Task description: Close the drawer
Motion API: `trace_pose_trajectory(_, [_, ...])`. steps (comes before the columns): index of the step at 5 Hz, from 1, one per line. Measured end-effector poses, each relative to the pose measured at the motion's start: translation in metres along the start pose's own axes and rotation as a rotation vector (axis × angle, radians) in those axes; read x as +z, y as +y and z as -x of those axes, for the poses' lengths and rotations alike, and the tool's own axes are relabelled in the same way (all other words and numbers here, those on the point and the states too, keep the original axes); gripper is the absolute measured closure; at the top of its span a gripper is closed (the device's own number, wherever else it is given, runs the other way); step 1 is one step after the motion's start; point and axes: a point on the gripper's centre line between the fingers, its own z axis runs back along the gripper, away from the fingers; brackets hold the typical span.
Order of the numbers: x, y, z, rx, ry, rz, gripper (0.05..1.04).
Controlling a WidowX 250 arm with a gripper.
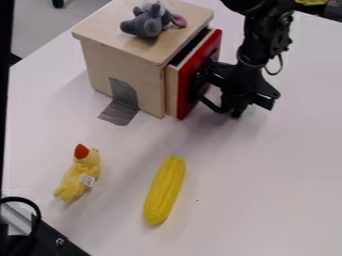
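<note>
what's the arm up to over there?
Looks like a drawer-closing job. The robot's gripper is right up at the red front of the drawer in a small wooden box; I can't tell if it is pressing. The drawer still sticks out a little, so it isn't closed. A grey plush toy sits on top of the box, and a yellow plush bird and toy corn lie on the table.

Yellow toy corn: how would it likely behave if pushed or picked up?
The yellow toy corn would probably roll if pushed sideways, since it is long and rounded and lies on its side on the white table. Its moulded-looking surface suggests stiff, fairly light plastic, and the ridges may help against slipping.
</note>
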Motion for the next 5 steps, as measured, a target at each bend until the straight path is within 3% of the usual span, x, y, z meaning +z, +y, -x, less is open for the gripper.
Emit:
trace_pose_trajectory(2, [-0.005,0.017,0.001,-0.001,0.004,-0.021,0.931])
trace_pose_trajectory(3, [-0.004,0.029,0.002,0.027,0.01,-0.019,0.705])
trace_pose_trajectory(4, [0.001,0.031,0.006,0.062,0.03,0.018,0.385])
trace_pose_trajectory(5, [0.021,0.032,0.006,0.079,0.029,0.057,0.121])
